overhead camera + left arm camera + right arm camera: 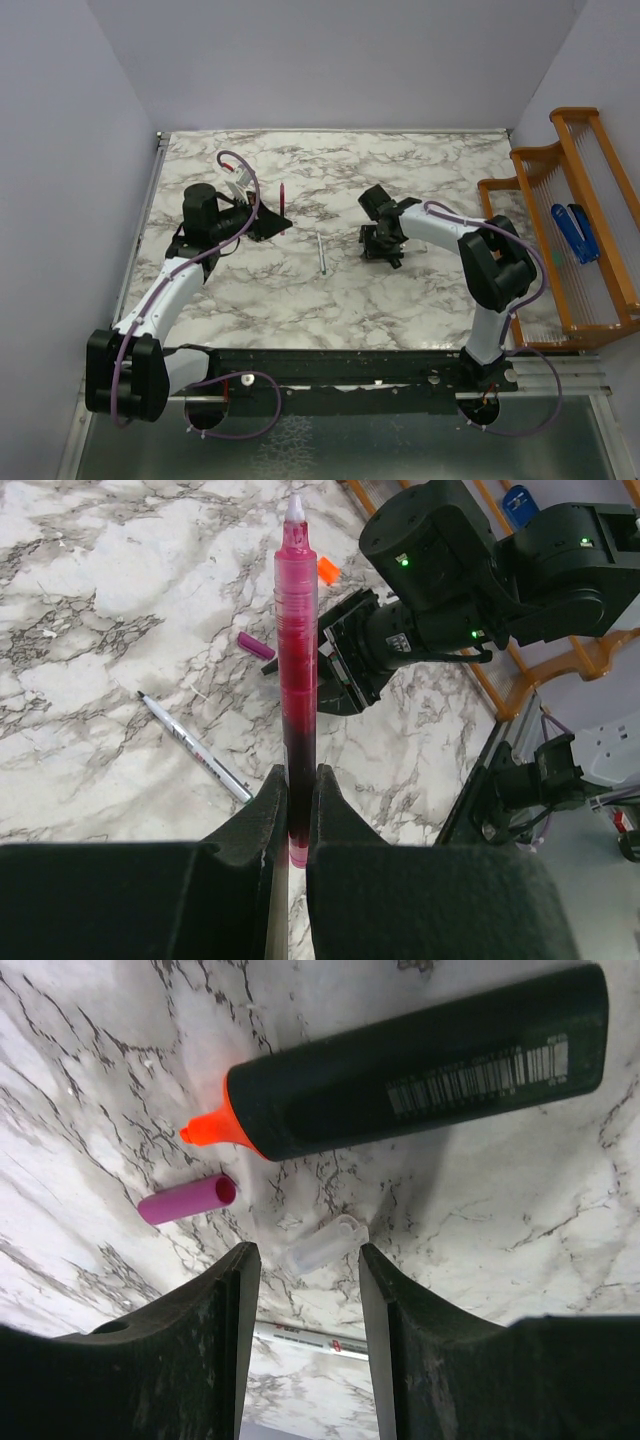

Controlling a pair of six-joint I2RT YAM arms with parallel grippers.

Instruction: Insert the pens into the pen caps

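My left gripper [298,780] is shut on the red-pink pen [297,670] near its rear end and holds it above the table, tip pointing away; it also shows in the top view [283,200]. The silver-grey pen [321,252] lies mid-table. My right gripper [305,1260] is open, low over the table, its fingers on either side of a small clear cap [325,1244]. The magenta-purple cap [187,1200] lies just to its left. The black marker [430,1060] with its orange tip lies beyond. I see no separate orange cap for certain.
An orange rack [560,220] with a blue object [574,232] stands off the table's right edge. Grey walls close in the left and back. The right arm [440,590] stands close ahead of the held pen. An orange piece [327,571] shows beside it.
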